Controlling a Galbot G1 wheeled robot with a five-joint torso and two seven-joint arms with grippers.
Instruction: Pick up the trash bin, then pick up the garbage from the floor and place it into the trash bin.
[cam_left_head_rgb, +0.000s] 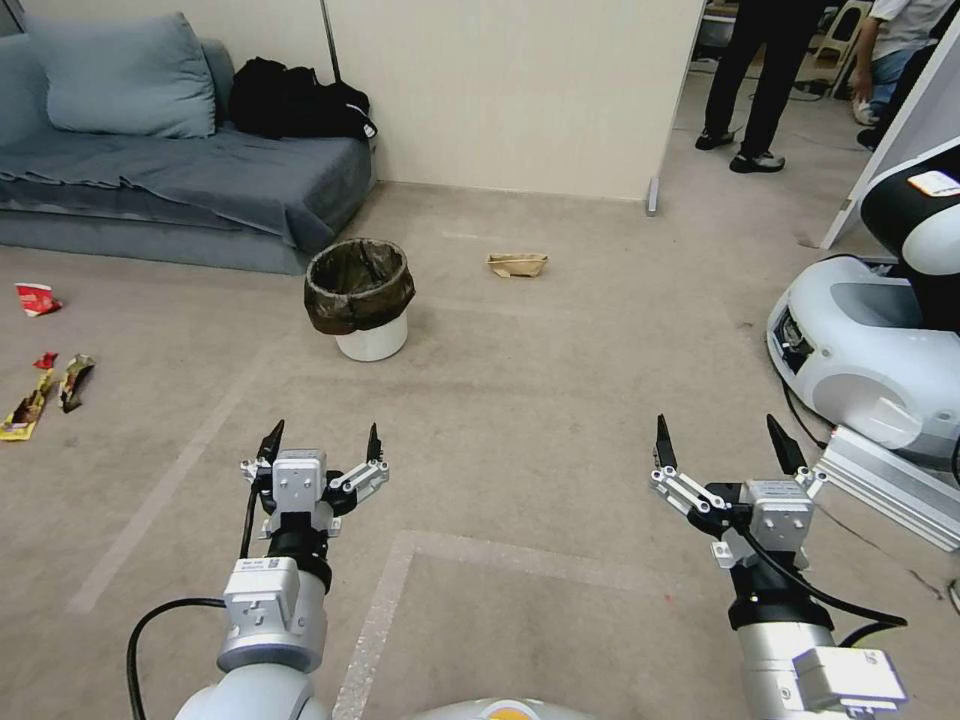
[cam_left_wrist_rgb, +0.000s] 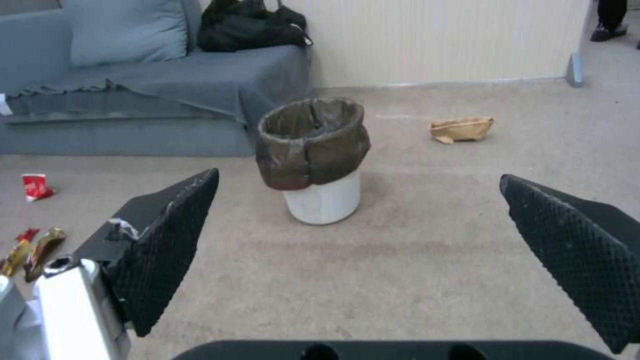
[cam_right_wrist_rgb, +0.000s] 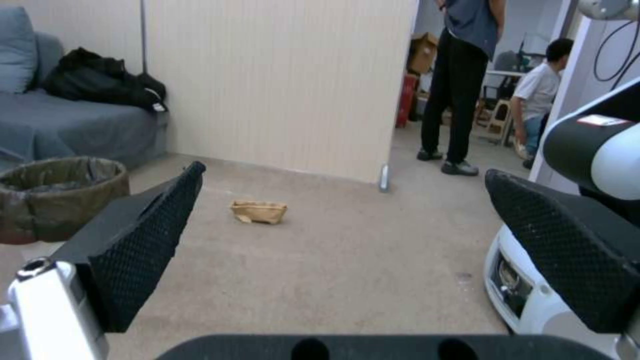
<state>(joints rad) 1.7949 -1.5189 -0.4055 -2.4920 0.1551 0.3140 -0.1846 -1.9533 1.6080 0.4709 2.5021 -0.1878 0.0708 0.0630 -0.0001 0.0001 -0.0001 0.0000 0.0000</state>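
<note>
Both spread wide, holding nothing: left gripper (cam_left_head_rgb: 322, 441), right gripper (cam_left_head_rgb: 722, 444). Open carpet (cam_left_head_rgb: 520, 400) ahead up to trash bin (cam_left_head_rgb: 362, 299), upright beside sofa edge (cam_left_head_rgb: 300, 235).

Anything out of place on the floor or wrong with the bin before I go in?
The trash bin stands upright, bag folded over its rim. Litter lies loose on the carpet: a crumpled brown paper bag right of the bin, and red and yellow wrappers far left. Left gripper and right gripper hang open, empty.
</note>
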